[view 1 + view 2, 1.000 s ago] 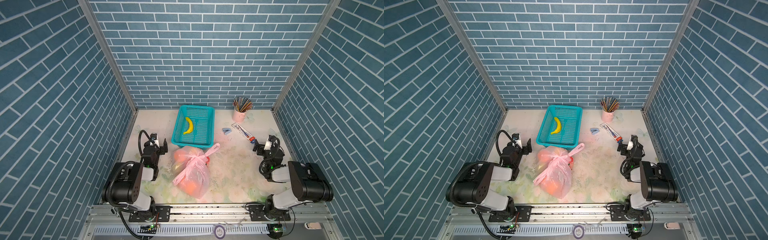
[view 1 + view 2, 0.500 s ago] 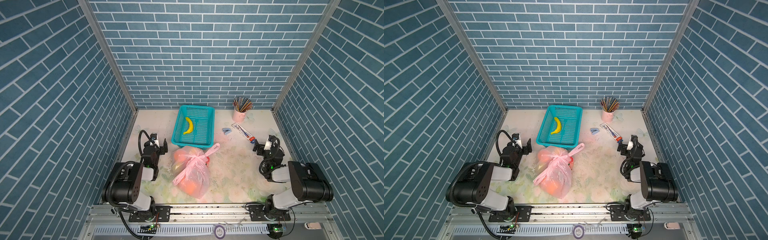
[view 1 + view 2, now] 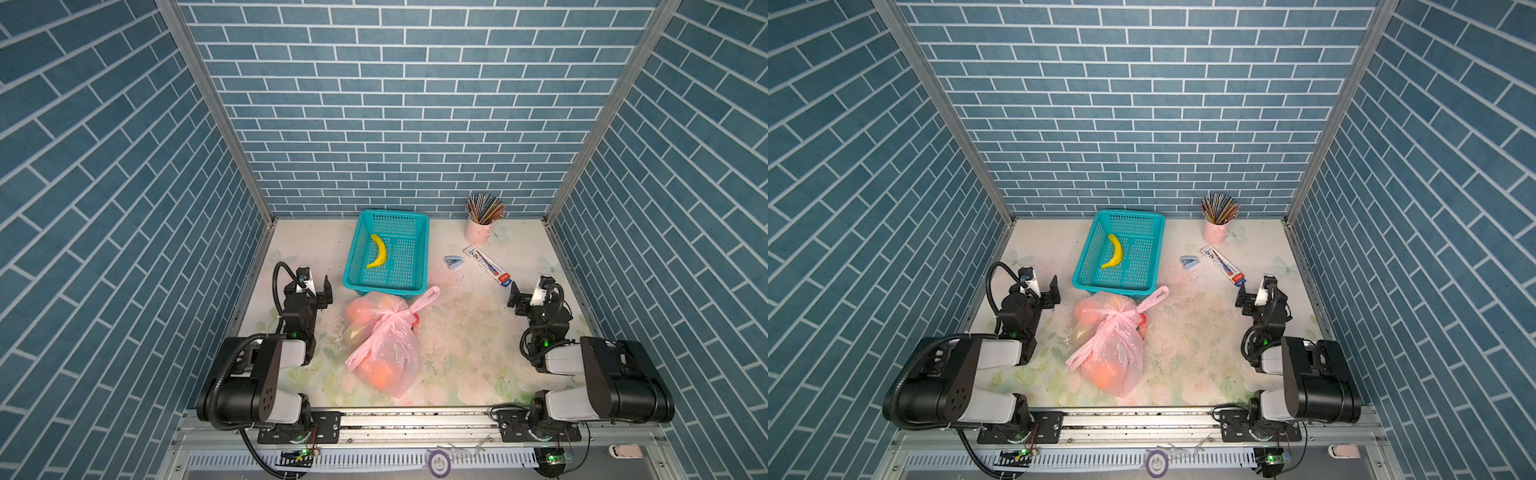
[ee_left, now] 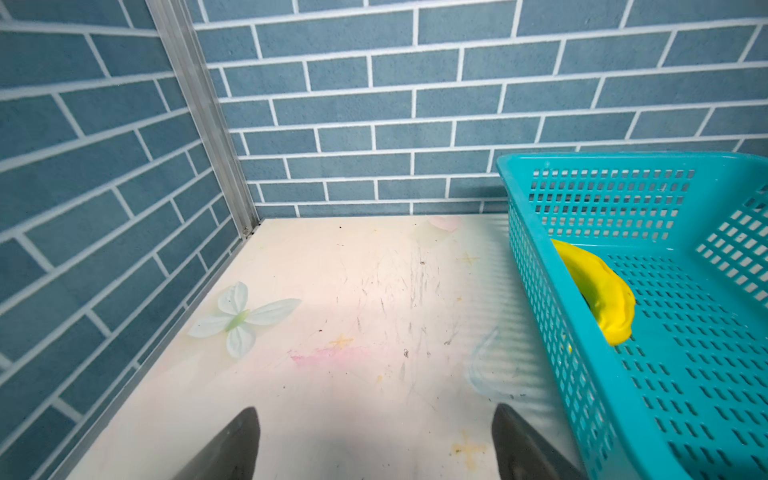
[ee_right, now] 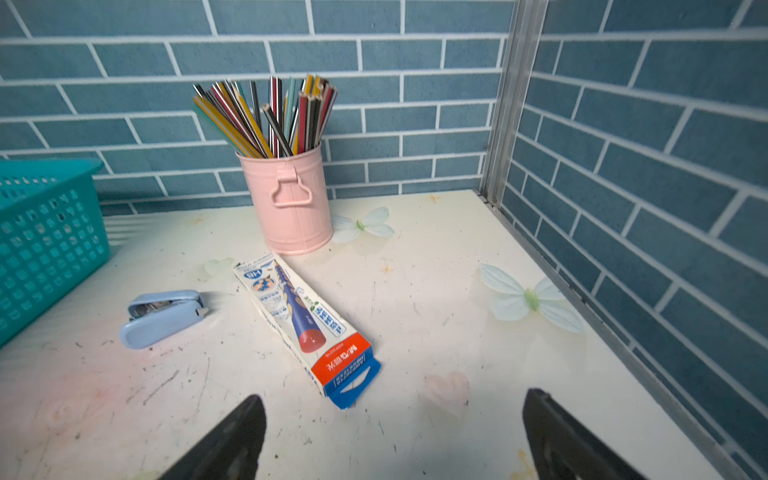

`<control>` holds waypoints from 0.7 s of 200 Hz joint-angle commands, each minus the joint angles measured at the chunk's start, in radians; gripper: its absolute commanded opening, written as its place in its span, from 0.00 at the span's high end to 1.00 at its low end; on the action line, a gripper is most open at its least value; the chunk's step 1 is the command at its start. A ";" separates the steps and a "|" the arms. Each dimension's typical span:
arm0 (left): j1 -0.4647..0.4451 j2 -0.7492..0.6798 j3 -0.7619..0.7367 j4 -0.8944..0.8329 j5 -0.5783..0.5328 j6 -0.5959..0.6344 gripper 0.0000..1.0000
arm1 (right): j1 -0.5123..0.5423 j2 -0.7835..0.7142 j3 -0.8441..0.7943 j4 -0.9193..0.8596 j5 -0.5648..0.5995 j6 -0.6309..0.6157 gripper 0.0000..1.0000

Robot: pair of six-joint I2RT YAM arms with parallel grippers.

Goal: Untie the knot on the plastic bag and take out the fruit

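Overhead, a thin translucent pink plastic bag (image 3: 388,349) lies knotted near the middle of the pale floral-print tabletop (image 3: 465,340), slightly toward 6 o'clock, in both top views. The knot (image 3: 392,319) of twisted pink handle strips sits toward the bag's 12 o'clock end, one loose strip pointing to 1 o'clock and another trailing to 7 o'clock. Round orange toy fruit (image 3: 360,311) shows through the film, with a greenish one (image 3: 356,332) just below it and another orange (image 3: 380,374) at the 6 o'clock end, all inside the bag. Just beside the bag at 12 o'clock stands a teal perforated plastic basket (image 3: 384,289) holding a yellow toy banana (image 3: 379,257). The left fingers (image 4: 232,444) are spread wide with nothing between them, at 9 o'clock of the bag and apart from it, over bare tabletop beside the basket. The right fingers (image 5: 557,444), likewise spread and empty, hang at 3 o'clock, well apart from the bag, near a red, white and blue cardboard pencil box (image 5: 307,324). A pale blue stapler (image 5: 162,316) lies beside the box, and a pink metal pail (image 5: 291,208) of striped pencils (image 5: 266,116) stands at 1 o'clock by the back wall
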 commanded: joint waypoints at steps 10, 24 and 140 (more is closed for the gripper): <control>-0.062 -0.137 0.045 -0.173 -0.169 -0.025 0.12 | -0.002 -0.206 0.079 -0.261 -0.034 0.035 0.08; -0.086 -0.201 0.076 -0.285 -0.182 -0.078 0.12 | -0.001 -0.291 0.167 -0.480 -0.051 0.138 0.14; -0.257 -0.317 0.665 -1.360 0.231 -0.475 0.14 | 0.383 -0.314 0.795 -1.540 -0.448 0.465 0.27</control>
